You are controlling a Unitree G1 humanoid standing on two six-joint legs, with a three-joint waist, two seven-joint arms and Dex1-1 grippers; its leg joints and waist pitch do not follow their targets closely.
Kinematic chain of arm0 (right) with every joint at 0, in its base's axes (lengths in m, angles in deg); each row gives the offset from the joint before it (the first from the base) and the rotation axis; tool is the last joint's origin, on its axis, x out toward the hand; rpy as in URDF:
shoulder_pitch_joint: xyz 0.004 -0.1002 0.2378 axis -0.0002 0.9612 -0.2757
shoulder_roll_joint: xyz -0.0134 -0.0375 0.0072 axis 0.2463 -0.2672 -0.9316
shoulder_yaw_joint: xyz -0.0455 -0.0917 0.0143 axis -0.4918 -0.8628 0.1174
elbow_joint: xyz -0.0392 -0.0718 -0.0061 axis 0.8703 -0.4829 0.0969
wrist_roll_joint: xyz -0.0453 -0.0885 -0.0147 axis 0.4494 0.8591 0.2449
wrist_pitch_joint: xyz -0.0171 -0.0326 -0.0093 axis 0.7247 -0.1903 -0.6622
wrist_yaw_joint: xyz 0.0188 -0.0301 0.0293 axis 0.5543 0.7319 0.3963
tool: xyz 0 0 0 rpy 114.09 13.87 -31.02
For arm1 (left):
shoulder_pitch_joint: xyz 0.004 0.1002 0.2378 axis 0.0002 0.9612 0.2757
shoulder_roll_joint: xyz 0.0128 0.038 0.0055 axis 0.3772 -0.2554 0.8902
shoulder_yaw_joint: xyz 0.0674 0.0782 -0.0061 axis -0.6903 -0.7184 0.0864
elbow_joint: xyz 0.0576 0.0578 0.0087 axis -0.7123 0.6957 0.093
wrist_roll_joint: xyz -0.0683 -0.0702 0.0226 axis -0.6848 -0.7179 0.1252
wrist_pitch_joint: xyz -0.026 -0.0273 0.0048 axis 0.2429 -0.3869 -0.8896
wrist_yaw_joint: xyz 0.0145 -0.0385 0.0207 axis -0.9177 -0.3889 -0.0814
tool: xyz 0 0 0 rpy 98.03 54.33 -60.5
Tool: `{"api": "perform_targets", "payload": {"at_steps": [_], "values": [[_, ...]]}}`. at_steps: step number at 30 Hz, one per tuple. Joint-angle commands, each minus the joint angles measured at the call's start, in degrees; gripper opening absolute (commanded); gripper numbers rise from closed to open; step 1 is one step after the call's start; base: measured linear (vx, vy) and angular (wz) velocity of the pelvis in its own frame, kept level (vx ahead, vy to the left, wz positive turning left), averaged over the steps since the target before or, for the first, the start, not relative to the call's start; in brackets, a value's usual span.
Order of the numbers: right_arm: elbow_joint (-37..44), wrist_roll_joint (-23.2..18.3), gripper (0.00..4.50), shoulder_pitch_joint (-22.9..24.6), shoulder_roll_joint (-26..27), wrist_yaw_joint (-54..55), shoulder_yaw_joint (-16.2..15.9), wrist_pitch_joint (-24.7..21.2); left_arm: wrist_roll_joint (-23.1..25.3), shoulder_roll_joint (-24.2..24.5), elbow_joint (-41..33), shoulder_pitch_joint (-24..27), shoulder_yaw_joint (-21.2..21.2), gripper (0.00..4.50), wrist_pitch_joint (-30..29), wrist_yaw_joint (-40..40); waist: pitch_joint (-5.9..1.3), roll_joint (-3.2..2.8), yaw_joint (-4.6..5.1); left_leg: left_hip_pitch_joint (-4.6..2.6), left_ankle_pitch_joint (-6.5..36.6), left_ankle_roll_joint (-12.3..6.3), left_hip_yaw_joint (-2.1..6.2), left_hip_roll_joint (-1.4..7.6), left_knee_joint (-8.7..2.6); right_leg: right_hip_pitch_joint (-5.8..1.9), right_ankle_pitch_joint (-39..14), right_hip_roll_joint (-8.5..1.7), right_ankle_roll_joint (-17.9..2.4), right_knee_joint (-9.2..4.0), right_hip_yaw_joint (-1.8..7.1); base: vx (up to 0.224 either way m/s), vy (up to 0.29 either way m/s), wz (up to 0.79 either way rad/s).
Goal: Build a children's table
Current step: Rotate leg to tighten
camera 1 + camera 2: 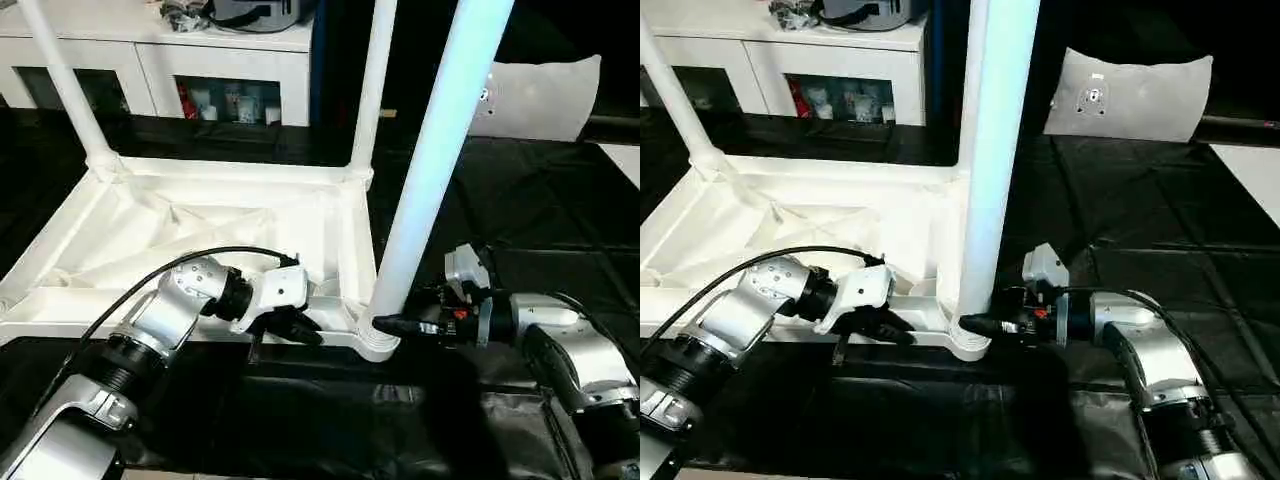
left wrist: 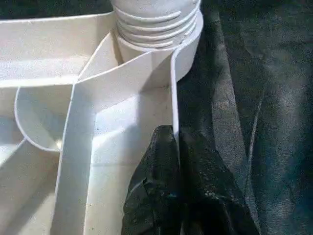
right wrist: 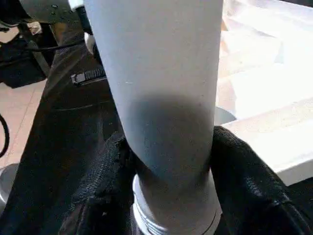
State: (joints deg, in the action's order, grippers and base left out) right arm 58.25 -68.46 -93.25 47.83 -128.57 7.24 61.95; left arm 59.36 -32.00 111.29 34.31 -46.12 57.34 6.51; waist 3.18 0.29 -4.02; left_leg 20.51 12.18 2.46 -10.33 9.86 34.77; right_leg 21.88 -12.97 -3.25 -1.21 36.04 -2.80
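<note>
One table top (image 1: 180,230), white, lying upside down on black sheeting (image 1: 560,200), ribbed underside up. Three legs standing in corner sockets: far-left leg (image 1: 60,80), far-right leg (image 1: 372,85), and the near leg (image 1: 430,170) in the near right corner socket (image 1: 375,340). Two grippers.

Head views also show a white cabinet (image 1: 230,75) with glass doors behind the table and a grey curved panel to the right on the sheeting. Left wrist view gives the close look at the threaded leg base (image 2: 154,22) seated in the socket. Right wrist view shows the near leg close up with pale floor off the sheeting edge.

Left gripper (image 2: 176,147): fingers pinched together on the table top's thin rim wall near that corner. Right gripper (image 3: 168,161): fingers (image 3: 247,181) half spread, one each side of the near leg's bottom end, touching it.
</note>
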Motion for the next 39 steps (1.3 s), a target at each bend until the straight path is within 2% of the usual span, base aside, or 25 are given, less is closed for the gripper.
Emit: {"api": "perform_targets", "payload": {"at_steps": [1,2,3,4,5,6,7,8,9,10,11,12,15,16,18,21,25,29,30,32,33,34,35,36,39], "values": [[2.33,0.08,1.92,0.95,1.05,1.9,-2.01,-2.83,1.58,-1.46,-0.07,-0.73,-0.37,0.0,-2.86,3.26,-3.47,-0.01,0.1,-0.48,3.76,-3.92,1.18,3.73,-3.89,-2.76,-0.43,-5.27,-16.15,-3.92,3.01,0.0,0.0,0.0],[3.25,0.83,1.92,1.4,2.16,4.95,-2.05,-4.33,1.35,-2.71,0.09,-1.16,0.43,0.0,-4.98,5.29,-3.45,0.08,0.19,-0.49,4.59,-3.69,1.16,3.7,-3.91,-2.77,-1.82,-5.3,-15.96,-4.07,3.04,0.0,0.0,0.0],[4.85,1.73,1.92,2.03,6.6,13.12,-1.22,-7.05,1.12,-5.89,0.71,-2.22,2.15,0.0,-8.58,10.48,-3.33,-0.09,0.15,-0.67,5.92,-2.89,1.2,3.68,-4.02,-2.64,-4.53,-5.38,-15.52,-4.38,3.05,0.0,0.0,0.0],[4.85,1.73,1.92,2.03,6.6,13.12,-1.22,-7.05,1.12,-5.89,0.71,-2.22,2.15,0.0,-8.58,10.48,-2.86,0.0,0.42,-0.76,7.68,-1.63,1.14,3.61,-4.3,-2.29,-8.72,-5.2,-14.6,-4.88,3.07,0.0,0.0,0.0],[5.05,2.66,1.92,1.95,9.54,18.16,-0.68,-7.75,1.53,-7.74,1.51,-2.97,2.97,0.0,-9.9,14.0,-2.87,-0.27,0.51,-0.81,9.17,-0.84,1.36,3.46,-4.36,-2.45,-11.92,-5.38,-13.94,-5.12,2.99,0.0,0.0,0.0],[5.1,3.29,1.92,1.87,11.41,21.35,-0.34,-8.13,1.84,-8.9,2.05,-3.45,3.49,0.0,-10.69,16.27,-2.82,0.02,0.89,-1.05,11.94,0.66,1.55,3.31,-4.54,-2.3,-19.53,-5.51,-11.32,-5.94,3.0,0.0,0.0,0.0],[4.71,4.35,1.92,1.42,14.07,26.05,0.13,-9.07,1.82,-10.66,2.8,-4.12,4.2,0.0,-12.06,18.94,-2.77,-0.21,1.05,-1.04,12.05,1.0,1.55,3.29,-4.56,-2.14,-20.39,-5.44,-10.83,-5.99,3.11,0.0,0.0,0.0],[3.24,6.62,1.91,0.29,18.3,33.42,0.48,-10.11,1.63,-13.99,4.31,-5.38,5.71,0.0,-14.32,24.12,-2.85,-0.44,1.44,-0.85,11.94,1.81,1.73,3.26,-4.74,-2.09,-20.52,-5.34,-10.29,-6.02,3.07,0.0,0.0,0.0],[3.24,6.62,1.91,0.29,18.3,33.42,0.48,-10.11,1.63,-13.99,4.31,-5.38,5.71,0.0,-14.32,24.12,-2.91,-0.3,1.68,-0.75,11.79,2.15,1.82,3.22,-4.81,-2.18,-20.14,-5.29,-10.05,-5.94,3.02,0.0,0.0,0.0],[2.49,7.27,1.91,-0.24,20.19,36.3,0.63,-10.18,1.56,-15.46,4.83,-5.9,6.36,0.0,-15.32,26.33,-3.07,-0.28,1.93,-0.61,11.56,1.99,1.99,3.17,-4.86,-2.43,-18.59,-5.28,-9.94,-5.84,3.0,0.0,0.0,0.0],[2.08,7.54,1.91,-0.53,21.18,37.76,0.68,-10.13,1.54,-16.23,5.08,-6.19,6.71,0.0,-15.86,27.53,-3.06,-0.43,2.39,-0.46,10.96,1.61,1.85,3.17,-4.79,-2.27,-16.02,-5.2,-10.66,-5.72,3.1,0.0,0.0,0.0],[0.66,8.26,1.91,-1.43,23.64,42.43,1.52,-10.37,1.68,-17.97,5.84,-6.89,7.4,0.0,-16.49,30.41,-3.14,-0.39,2.5,-0.34,10.48,1.1,1.74,3.04,-4.65,-2.35,-14.6,-5.18,-10.99,-5.77,3.16,0.0,0.0,0.0],[-0.56,8.87,1.91,-2.51,26.48,46.43,2.73,-9.69,2.62,-20.06,6.82,-7.83,7.94,0.0,-17.06,33.25,-3.41,-0.41,2.54,-0.31,8.88,0.36,1.63,2.84,-4.36,-2.44,-12.62,-5.15,-11.33,-5.73,3.23,0.0,0.0,0.0],[-0.48,9.05,2.26,-2.59,26.77,46.72,2.84,-9.62,2.83,-20.23,6.9,-7.93,8.01,0.0,-17.15,33.38,-3.62,-0.43,2.28,-0.24,6.87,-0.39,1.56,2.92,-4.25,-2.63,-9.04,-5.14,-11.65,-5.41,3.31,0.0,0.0,0.0],[-0.18,9.24,2.61,-2.72,27.28,47.23,3.21,-9.43,3.3,-20.32,7.15,-8.1,7.94,0.0,-16.89,33.51,-3.67,-0.45,2.11,0.01,4.3,-1.64,1.49,2.93,-4.22,-2.82,-3.74,-5.0,-12.53,-4.94,3.21,0.0,0.0,0.0],[1.33,9.1,2.82,-2.22,26.59,46.09,4.05,-7.93,4.11,-19.06,6.99,-7.81,7.12,0.0,-15.45,31.87,-3.73,-0.51,2.04,-0.08,3.7,-2.79,1.47,3.07,-4.21,-2.91,-0.45,-5.1,-13.79,-4.7,3.13,0.0,0.0,0.0],[3.22,7.82,3.14,-0.76,23.96,42.66,4.9,-5.45,3.74,-16.66,6.07,-6.9,6.71,0.0,-14.25,29.08,-3.59,-0.71,2.02,-0.14,5.31,-2.74,1.41,3.22,-4.31,-2.95,-2.11,-5.15,-14.07,-4.86,3.16,0.0,0.0,0.0],[3.84,7.48,3.53,0.25,18.38,37.01,5.49,-4.64,3.3,-13.58,4.76,-5.73,6.09,0.0,-12.14,24.32,-3.8,-0.71,1.91,-0.02,3.06,-3.76,1.39,3.31,-4.12,-3.21,2.28,-5.17,-14.69,-4.38,3.13,0.0,0.0,0.0],[3.76,7.58,3.53,0.61,15.79,34.14,5.91,-3.57,3.14,-12.1,3.99,-5.12,5.49,0.0,-11.03,21.57,-3.87,-0.65,1.92,0.2,1.88,-4.67,1.41,3.25,-4.0,-3.42,4.6,-5.19,-15.2,-4.09,3.04,0.0,0.0,0.0],[3.9,7.78,3.61,1.31,11.78,29.55,5.79,-1.67,3.38,-9.87,3.21,-4.37,4.22,0.0,-9.21,18.13,-3.98,-0.49,1.81,0.06,1.88,-5.37,1.38,3.4,-3.89,-3.39,5.39,-5.33,-15.52,-3.96,2.99,0.0,0.0,0.0],[3.98,7.84,3.81,1.49,10.93,28.57,5.67,-1.3,3.45,-9.42,3.1,-4.23,3.94,0.0,-8.68,17.47,-3.96,-0.61,1.72,0.0,1.92,-5.61,1.37,3.46,-3.87,-3.29,5.37,-5.35,-15.63,-4.01,2.97,0.0,0.0,0.0],[4.02,7.87,3.81,1.58,10.49,28.07,5.61,-1.12,3.48,-9.19,3.05,-4.16,3.8,0.0,-8.4,17.14,-3.92,-0.67,1.71,0.0,1.79,-5.98,1.26,3.51,-3.81,-3.22,5.96,-5.24,-15.78,-3.95,2.97,0.0,0.0,0.0],[4.2,8.19,3.81,2.26,6.98,23.54,4.73,0.48,3.15,-7.36,2.37,-3.47,2.74,0.0,-6.94,13.58,-3.94,-0.75,1.75,-0.02,1.51,-6.14,1.27,3.55,-3.82,-3.15,6.27,-5.27,-15.98,-3.92,2.93,0.0,0.0,0.0],[4.2,8.2,3.81,2.29,6.8,23.3,4.69,0.56,3.13,-7.26,2.34,-3.44,2.68,0.0,-6.82,13.4,-3.98,-0.64,1.68,0.05,1.65,-6.3,1.41,3.63,-3.8,-3.29,6.03,-5.28,-16.05,-3.87,2.74,0.0,0.0,0.0],[3.34,7.79,3.81,2.49,2.03,15.34,3.22,3.46,2.23,-4.07,0.63,-2.18,0.52,0.0,-3.72,6.0,-3.8,-0.64,1.73,0.06,2.72,-6.37,1.35,3.76,-3.85,-3.17,4.31,-5.38,-16.19,-3.97,2.76,0.0,0.0,0.0]]}}
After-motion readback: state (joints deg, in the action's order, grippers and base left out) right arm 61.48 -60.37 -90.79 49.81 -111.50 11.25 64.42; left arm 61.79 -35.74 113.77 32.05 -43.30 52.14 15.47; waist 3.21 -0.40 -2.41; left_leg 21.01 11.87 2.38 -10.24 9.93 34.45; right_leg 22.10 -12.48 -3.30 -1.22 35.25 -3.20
